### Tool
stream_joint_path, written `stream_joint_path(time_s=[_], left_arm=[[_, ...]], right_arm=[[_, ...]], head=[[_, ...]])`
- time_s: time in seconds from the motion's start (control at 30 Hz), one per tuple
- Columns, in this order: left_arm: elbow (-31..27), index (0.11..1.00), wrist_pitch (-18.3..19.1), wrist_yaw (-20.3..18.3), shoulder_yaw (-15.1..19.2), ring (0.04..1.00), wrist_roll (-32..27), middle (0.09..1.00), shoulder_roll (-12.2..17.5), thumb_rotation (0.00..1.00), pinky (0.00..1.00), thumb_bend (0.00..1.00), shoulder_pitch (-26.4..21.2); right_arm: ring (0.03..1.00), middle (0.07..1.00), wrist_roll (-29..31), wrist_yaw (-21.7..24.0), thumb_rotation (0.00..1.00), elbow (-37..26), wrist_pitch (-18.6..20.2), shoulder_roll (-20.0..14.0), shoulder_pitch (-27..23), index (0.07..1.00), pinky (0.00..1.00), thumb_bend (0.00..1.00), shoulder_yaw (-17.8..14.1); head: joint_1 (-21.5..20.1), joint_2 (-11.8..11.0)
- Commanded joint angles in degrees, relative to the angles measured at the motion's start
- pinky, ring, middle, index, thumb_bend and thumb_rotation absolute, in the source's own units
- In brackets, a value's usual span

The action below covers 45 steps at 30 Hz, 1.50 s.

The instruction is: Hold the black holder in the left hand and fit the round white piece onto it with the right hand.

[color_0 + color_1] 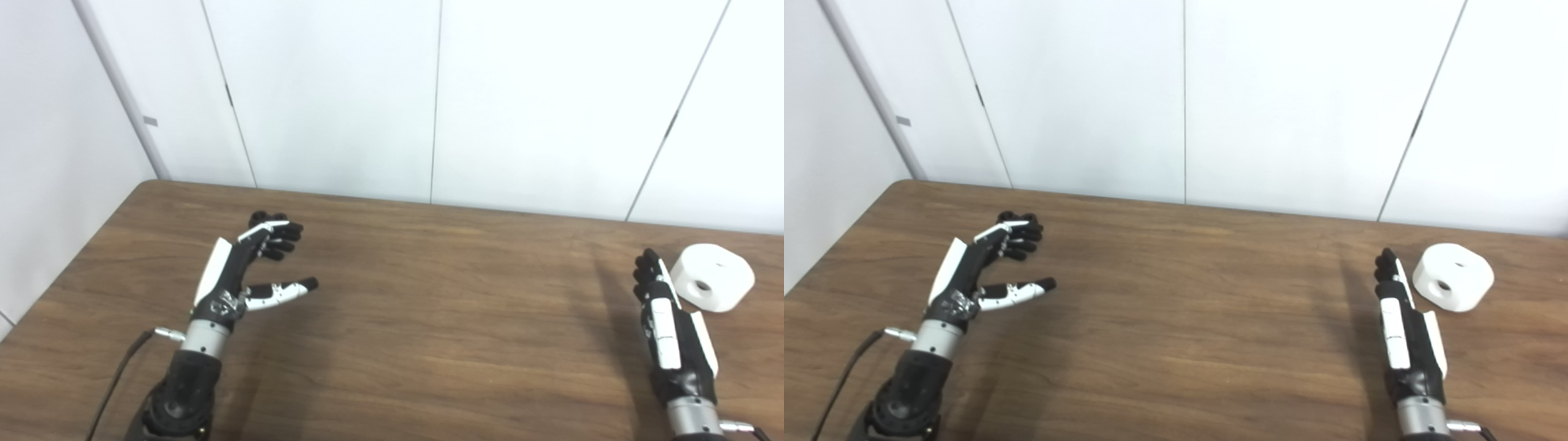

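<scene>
The round white piece (723,269) lies on the wooden table (429,318) at the far right, with a hole in its side facing me. My right hand (664,324) is open with straight fingers, just left of the piece and apart from it. My left hand (245,269) is open at the left, thumb stretched out, fingers half curled, holding nothing I can see. A small black shape (267,215) shows just behind its fingertips; I cannot tell whether it is the black holder.
White wall panels (343,92) stand right behind the table's far edge. The table's left edge runs diagonally close to my left arm. A cable (119,367) hangs from my left wrist.
</scene>
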Motion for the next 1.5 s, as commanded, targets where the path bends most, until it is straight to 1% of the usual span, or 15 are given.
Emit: stream_joint_path(time_s=[0.0, 0.1, 0.17, 0.27, 0.37, 0.47, 0.63, 0.77, 0.83, 0.9, 1.0, 1.1, 1.17, 1.37, 1.47], left_arm=[[-3.0, 0.706, 0.0, 0.7, 1.9, 0.676, 0.5, 0.701, 3.4, 0.09, 0.64, 0.77, -1.6], [-3.8, 0.706, -0.5, 1.1, 3.1, 0.672, 2.2, 0.698, 5.2, 0.11, 0.63, 0.78, -1.4], [-3.6, 0.705, -1.1, 1.7, 3.6, 0.667, 3.5, 0.7, 6.3, 0.15, 0.61, 0.79, -1.5], [-3.1, 0.702, -2.3, 3.3, 4.4, 0.664, 6.0, 0.7, 7.6, 0.2, 0.6, 0.79, -1.7], [-2.4, 0.698, -3.5, 4.8, 4.7, 0.666, 8.1, 0.696, 8.1, 0.22, 0.59, 0.8, -1.8], [-1.2, 0.694, -4.4, 6.5, 5.1, 0.676, 10.4, 0.697, 8.5, 0.21, 0.61, 0.82, -2.1], [3.7, 0.726, -6.6, 10.7, 5.1, 0.722, 16.0, 0.741, 10.3, 0.26, 0.65, 0.82, -3.3], [8.2, 0.755, -6.7, 12.1, 4.3, 0.753, 18.5, 0.776, 12.6, 0.29, 0.67, 0.82, -4.8], [10.0, 0.77, -5.7, 11.6, 3.6, 0.773, 19.3, 0.796, 13.7, 0.29, 0.69, 0.83, -5.6], [11.3, 0.807, -3.8, 10.1, 2.8, 0.812, 19.6, 0.836, 14.9, 0.33, 0.71, 0.85, -6.3], [12.8, 0.855, -0.5, 7.7, 1.3, 0.874, 20.0, 0.884, 16.5, 0.37, 0.8, 0.85, -7.1], [15.2, 0.879, 0.9, 6.5, -0.5, 0.912, 21.0, 0.911, 18.2, 0.4, 0.88, 0.87, -8.3], [16.9, 0.894, 1.4, 6.0, -1.4, 0.931, 21.4, 0.923, 19.1, 0.43, 0.93, 0.89, -9.2], [22.3, 0.929, 3.4, 3.9, -5.4, 0.956, 23.0, 0.942, 22.0, 0.5, 0.96, 0.95, -11.8], [25.0, 0.926, 2.6, 3.5, -7.0, 0.95, 22.6, 0.938, 22.8, 0.5, 0.95, 0.96, -12.8]], right_arm=[[0.971, 0.965, 0.0, -0.2, 1.0, 2.1, -0.9, 0.8, 2.3, 0.974, 0.97, 0.45, 0.2], [0.983, 0.979, 0.8, 0.4, 1.0, 2.5, -1.6, 0.8, 2.2, 0.986, 0.98, 0.4, 0.1], [0.983, 0.979, 0.6, 0.5, 1.0, 2.9, -2.6, 0.6, 2.2, 0.984, 0.97, 0.4, 0.2], [0.982, 0.977, 0.8, 0.5, 1.0, 3.0, -1.9, 0.5, 2.1, 0.983, 0.97, 0.4, 0.0], [0.983, 0.974, 0.6, 0.5, 1.0, 2.8, -1.2, 0.4, 2.0, 0.982, 0.98, 0.43, 0.1], [0.983, 0.977, 1.0, 0.5, 1.0, 3.2, -1.7, 0.4, 1.9, 0.983, 0.99, 0.4, -0.1], [0.978, 0.974, 0.8, 0.5, 1.0, 4.1, -2.7, 0.1, 1.7, 0.981, 0.98, 0.37, 0.0], [0.984, 0.979, 1.5, 0.8, 1.0, 4.7, -2.7, 0.0, 1.5, 0.985, 0.99, 0.37, -0.2], [0.992, 0.985, 2.1, 1.1, 1.0, 4.5, -2.4, 0.0, 1.5, 0.988, 1.0, 0.36, -0.4], [0.988, 0.982, 2.1, 1.1, 1.0, 4.8, -3.3, 0.0, 1.5, 0.985, 0.99, 0.35, -0.5], [0.993, 0.983, 3.0, 1.6, 1.0, 4.8, -3.0, 0.1, 1.4, 0.987, 1.0, 0.35, -0.7], [0.997, 0.984, 3.3, 1.9, 1.0, 5.1, -3.4, 0.0, 1.4, 0.987, 1.0, 0.34, -0.8], [0.99, 0.976, 2.9, 1.6, 1.0, 4.9, -3.0, -0.1, 1.5, 0.978, 1.0, 0.36, -0.8], [1.0, 0.991, 3.3, 2.0, 1.0, 4.3, -2.5, -0.1, 1.6, 0.992, 1.0, 0.33, -0.8], [0.999, 0.986, 2.8, 1.7, 1.0, 3.8, -2.0, -0.1, 1.7, 0.988, 1.0, 0.36, -0.8]], head=[[0.5, -0.2], [0.8, -0.3], [1.0, -0.3], [1.6, -0.5], [2.1, -1.0], [2.5, -1.3], [3.5, -2.0], [4.0, -2.5], [4.3, -2.6], [4.5, -2.8], [5.0, -3.0], [5.4, -3.3], [5.6, -3.4], [5.9, -3.4], [6.1, -3.2]])
